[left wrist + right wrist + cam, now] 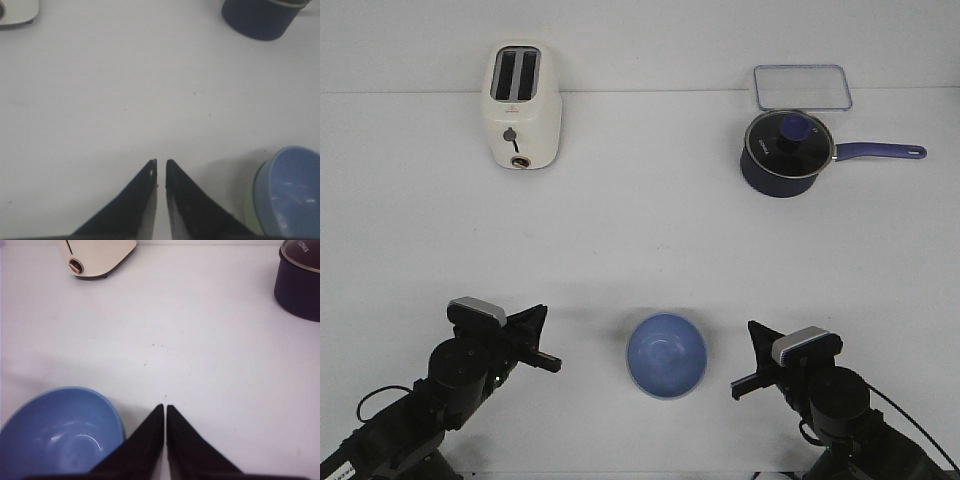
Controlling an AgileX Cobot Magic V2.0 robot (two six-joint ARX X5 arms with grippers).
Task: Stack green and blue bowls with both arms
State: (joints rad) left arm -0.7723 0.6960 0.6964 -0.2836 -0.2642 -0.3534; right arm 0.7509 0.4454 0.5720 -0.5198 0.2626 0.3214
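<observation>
The periwinkle blue bowl (666, 355) sits near the table's front edge, midway between my arms. It sits nested inside the pale mint green bowl, whose side shows as a thin band under the blue one in the left wrist view (251, 210). The blue bowl also shows in the left wrist view (292, 192) and the right wrist view (57, 435). My left gripper (548, 355) is shut and empty, left of the bowls. My right gripper (742, 385) is shut and empty, right of them. Neither touches the bowls.
A cream toaster (521, 105) stands at the back left. A dark blue lidded saucepan (786, 152) with its handle pointing right stands at the back right, with a clear flat container (802, 87) behind it.
</observation>
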